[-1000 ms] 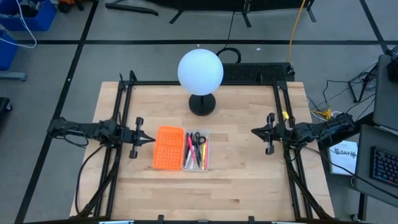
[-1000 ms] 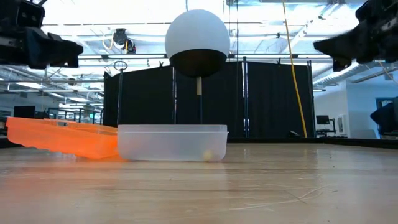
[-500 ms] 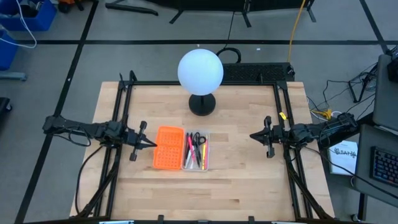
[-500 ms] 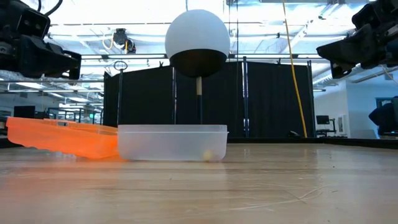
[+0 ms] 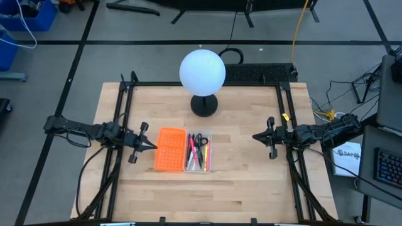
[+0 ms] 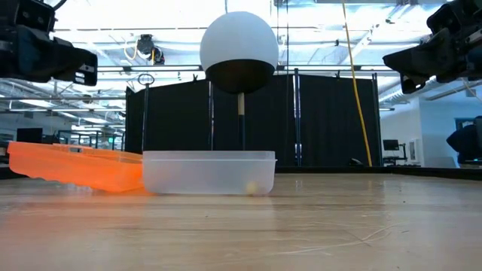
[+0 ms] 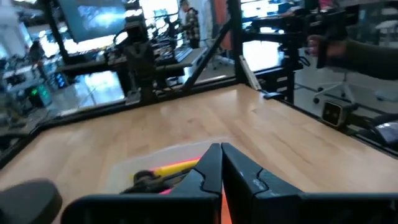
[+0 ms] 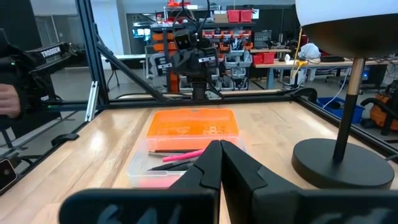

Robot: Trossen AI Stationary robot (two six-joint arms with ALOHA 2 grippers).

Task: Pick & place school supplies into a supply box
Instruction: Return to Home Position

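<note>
Left gripper (image 5: 152,145), fingers pressed together, hangs centre-left just beside the supply box (image 5: 169,152) at its orange edge; right gripper (image 5: 255,136), likewise pinched closed, centre-right, well apart

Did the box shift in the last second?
No. The box lies where it did, at the same gap from the lamp base in the high view, and the low view shows it unmoved too.

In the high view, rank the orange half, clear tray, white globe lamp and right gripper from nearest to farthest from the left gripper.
1. Orange half, just beside the left gripper.
2. Clear tray, joined on its far side.
3. White globe lamp, farther back, centre.
4. Right gripper, on the opposite side.
</note>
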